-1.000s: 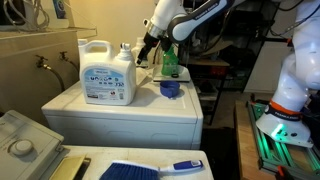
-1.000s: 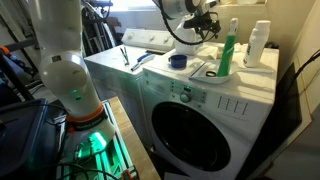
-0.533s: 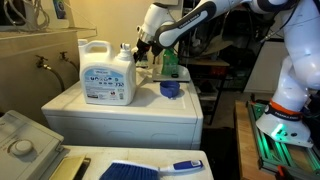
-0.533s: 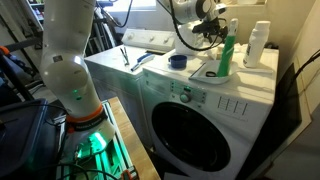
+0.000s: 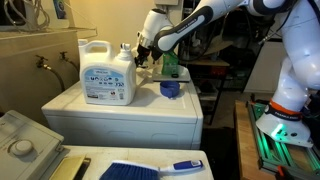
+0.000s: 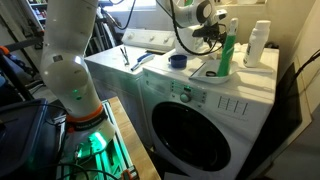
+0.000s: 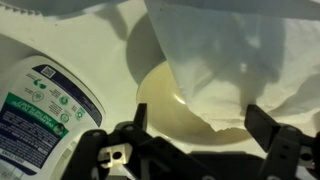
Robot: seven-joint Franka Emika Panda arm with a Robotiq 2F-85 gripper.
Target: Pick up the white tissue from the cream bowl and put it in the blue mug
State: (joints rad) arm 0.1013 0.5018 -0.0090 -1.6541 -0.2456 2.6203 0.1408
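The arm is glossy white with dark joints, a green-lit base and a black pincer.

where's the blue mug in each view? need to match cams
Exterior view: blue mug on the washer top, just right of the white jug.
Exterior view: blue mug on the washer top, left of the green bottle.
Wrist view: not in it.
Shared landmark: the green bottle, in both exterior views.

The gripper has swung closer to the white jug and dropped slightly.
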